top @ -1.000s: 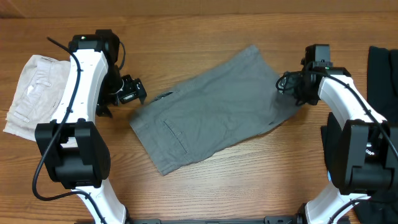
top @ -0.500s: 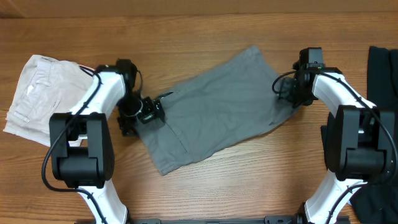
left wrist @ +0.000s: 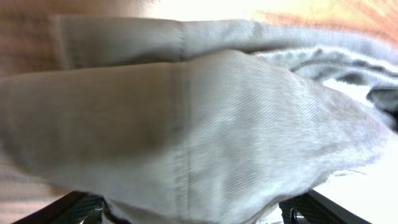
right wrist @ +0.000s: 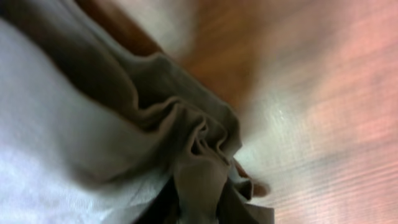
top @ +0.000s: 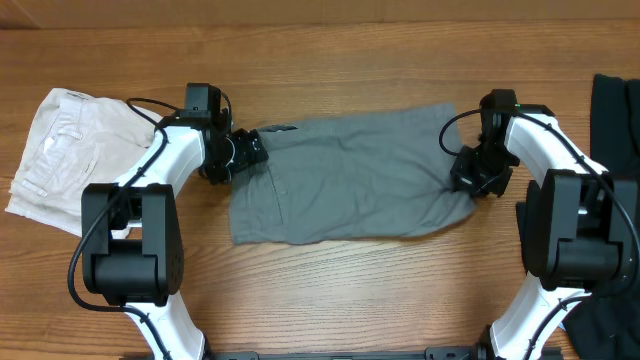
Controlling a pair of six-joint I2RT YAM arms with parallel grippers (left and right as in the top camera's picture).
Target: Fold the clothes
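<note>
Overhead view evenly lit and sharp, soft shadows on the bench [top: 340, 300] — both wrist views blurred at close range, the left glaring white at top.

The left arm [top: 172, 158], glossy white curved shells between boxy matte-black joint housings, trails a thin black cable [top: 150, 104] at its 11 o'clock side. The matching right arm [top: 545, 138] carries a looped black cable [top: 450, 130] at 9 o'clock. The left gripper [top: 250, 152] and right gripper [top: 472, 180] are black.

The medium-grey, thin-fabric shorts [top: 350, 185] lie spread and wrinkled at the centre of the counter [top: 330, 300], long axis 9 to 3 o'clock, 3 o'clock edge bunched.
</note>
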